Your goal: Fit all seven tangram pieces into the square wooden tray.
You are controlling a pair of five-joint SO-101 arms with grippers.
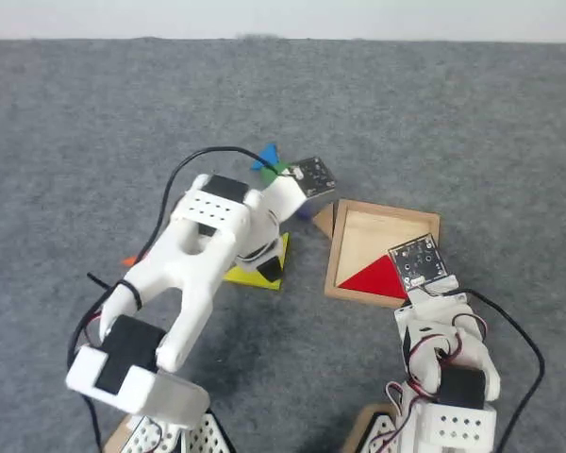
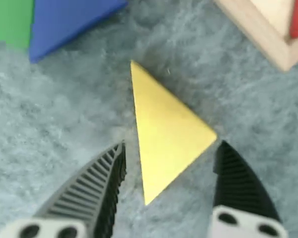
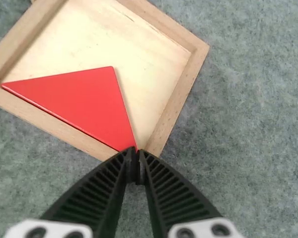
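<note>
1. Desk [image 1: 472, 113]: grey felt-like cover, with both arms based at the near edge
2. Tray [image 1: 424, 226]: lies flat on the desk in front of the right arm
3. Red triangle [image 3: 84, 104]: flat inside the tray. Its long edge runs along one rim wall, and one sharp tip sits in the corner nearest the right arm. Bare wood floor shows beside it
4. Right tool [image 3: 137, 153]: closed, pads together with nothing between them. The tips are at the tray's near corner, right by the red triangle's tip. Contact with rim or piece cannot be told
5. Left tool [image 2: 171, 146]: open, fingers [image 2: 107, 183] spread wide and low over the desk
6. Yellow triangle [image 2: 164, 134]: flat on the desk, outside the tray and between the left tool's fingers. One corner is just beside one fingertip, and the long edge is near the other. Whether either fingertip touches it cannot be told. In the high view it lies left of the tray, partly under the left arm
7. Blue piece [image 2: 69, 20] and green piece [image 2: 10, 20]: side by side and touching on the desk. They lie beyond the yellow triangle, away from the arm bases
8. Tan triangle [image 1: 323, 219]: on the desk against the tray's far-left corner, outside the rim
9. Orange piece [image 1: 129, 260]: a sliver shows at the left arm's outer side, on the desk and well apart from the tray
</note>
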